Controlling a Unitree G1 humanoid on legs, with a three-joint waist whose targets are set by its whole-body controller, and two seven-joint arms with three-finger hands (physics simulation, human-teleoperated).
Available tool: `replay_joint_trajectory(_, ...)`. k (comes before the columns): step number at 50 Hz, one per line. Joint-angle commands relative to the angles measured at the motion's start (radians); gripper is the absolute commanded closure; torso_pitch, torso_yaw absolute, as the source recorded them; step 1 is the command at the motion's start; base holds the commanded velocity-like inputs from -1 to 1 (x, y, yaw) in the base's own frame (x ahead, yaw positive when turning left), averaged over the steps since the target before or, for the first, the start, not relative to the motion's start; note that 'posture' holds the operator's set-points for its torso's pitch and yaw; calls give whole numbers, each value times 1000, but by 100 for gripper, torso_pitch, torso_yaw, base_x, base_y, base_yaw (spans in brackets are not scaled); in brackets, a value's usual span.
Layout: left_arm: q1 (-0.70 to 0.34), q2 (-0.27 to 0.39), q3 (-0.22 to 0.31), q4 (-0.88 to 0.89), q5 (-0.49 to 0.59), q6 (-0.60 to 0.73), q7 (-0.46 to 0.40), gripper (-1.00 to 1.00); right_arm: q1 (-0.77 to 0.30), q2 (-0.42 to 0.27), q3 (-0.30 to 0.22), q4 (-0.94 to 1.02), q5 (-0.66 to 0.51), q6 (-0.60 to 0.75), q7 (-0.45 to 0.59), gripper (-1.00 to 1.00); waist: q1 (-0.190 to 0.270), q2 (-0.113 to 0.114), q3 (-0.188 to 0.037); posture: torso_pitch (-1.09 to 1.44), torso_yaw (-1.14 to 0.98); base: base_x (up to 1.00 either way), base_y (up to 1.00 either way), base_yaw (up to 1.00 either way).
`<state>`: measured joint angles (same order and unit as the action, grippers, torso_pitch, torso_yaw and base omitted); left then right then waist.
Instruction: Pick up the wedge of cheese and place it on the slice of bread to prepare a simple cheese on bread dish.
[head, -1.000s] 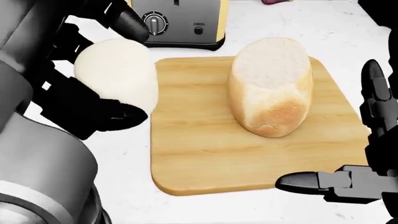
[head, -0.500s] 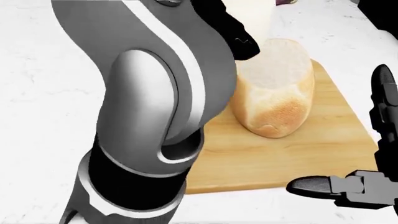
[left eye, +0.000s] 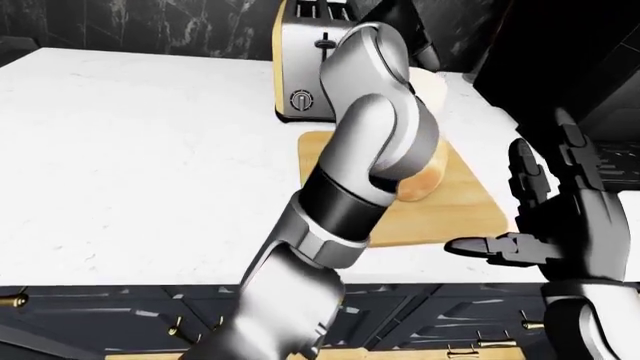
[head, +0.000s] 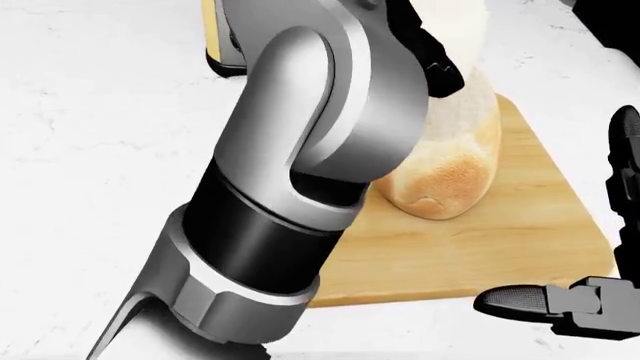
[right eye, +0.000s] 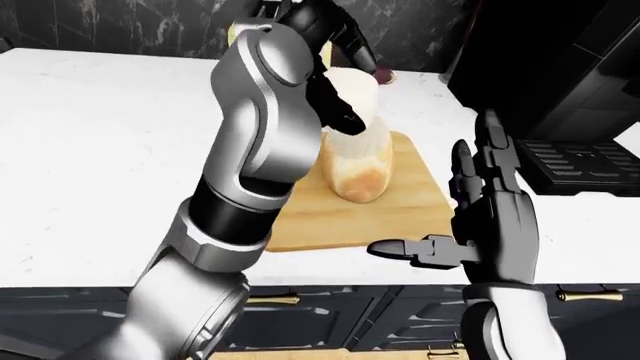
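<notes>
My left hand is shut on the pale cream wedge of cheese and holds it just over the top end of the bread. The bread is a crusty loaf piece lying on a wooden cutting board. In the head view the cheese shows at the top edge, above the bread, with my left forearm covering the board's left half. I cannot tell whether cheese and bread touch. My right hand is open and empty, held upright at the board's right, lower corner.
A steel and yellow toaster stands on the white counter above the board's left. A black appliance rises at the right. A small dark red thing lies beyond the board. Dark cabinet drawers run below the counter's edge.
My left arm has swung right and carried the cheese from beside the board's left edge to above the bread. The arm now fills much of the head view. My right hand has barely shifted.
</notes>
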<state>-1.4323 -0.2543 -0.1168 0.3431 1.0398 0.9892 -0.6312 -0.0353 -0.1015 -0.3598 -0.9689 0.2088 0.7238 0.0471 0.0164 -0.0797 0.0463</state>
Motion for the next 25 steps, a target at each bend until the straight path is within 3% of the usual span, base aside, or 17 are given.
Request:
replay_joint_trajectory(1, -44, 7, -2, -26, -15, -23, 37, 63, -12, -7, -10, -30, 4, -30, -1, -100, 0, -5, -25, 0, 0, 0, 0, 0)
replay_joint_trajectory(12, -49, 4, -24, -25, -47, -12, 53, 67, 2, -3, -17, -21, 8, -49, 4, -100, 0, -5, -25, 0, 0, 0, 0, 0)
replay_joint_trajectory(25, -60, -5, -10, 34, -78, -43, 103, 68, 9, -2, -17, -17, 8, -60, 6, -100, 0, -6, -25, 0, 0, 0, 0, 0)
